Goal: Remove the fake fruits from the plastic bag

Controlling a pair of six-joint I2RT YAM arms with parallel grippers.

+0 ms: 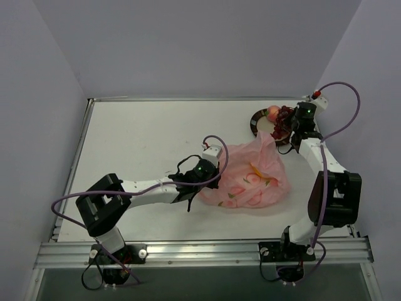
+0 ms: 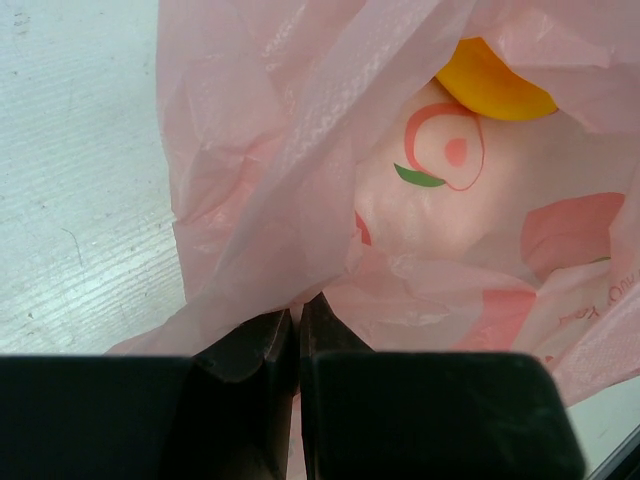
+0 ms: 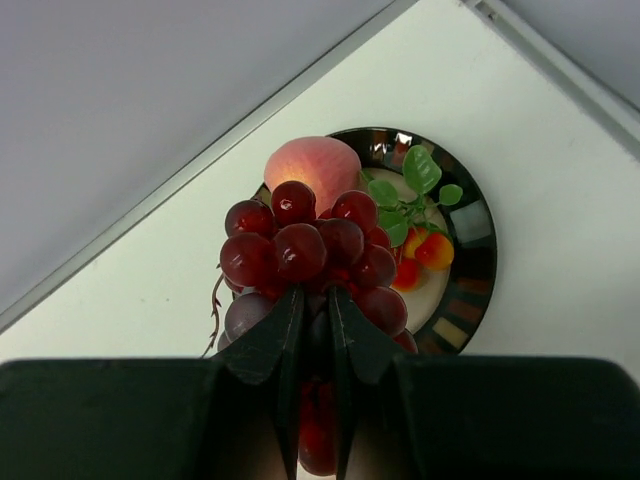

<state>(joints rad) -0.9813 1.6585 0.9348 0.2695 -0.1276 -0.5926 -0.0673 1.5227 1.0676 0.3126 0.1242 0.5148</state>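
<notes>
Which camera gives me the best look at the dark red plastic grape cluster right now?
Right wrist: the dark red plastic grape cluster fills mid-frame, clamped in the right gripper, the round dark-rimmed plate behind it. Top external shows it small and dark at that gripper. Left wrist shows the translucent pink plastic bag, no grapes.

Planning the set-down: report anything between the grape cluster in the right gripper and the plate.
Nothing visible blocks it. The right gripper holds the grape cluster over the plate; a peach and small leafy fruits already lie on it, beside the cluster.
</notes>
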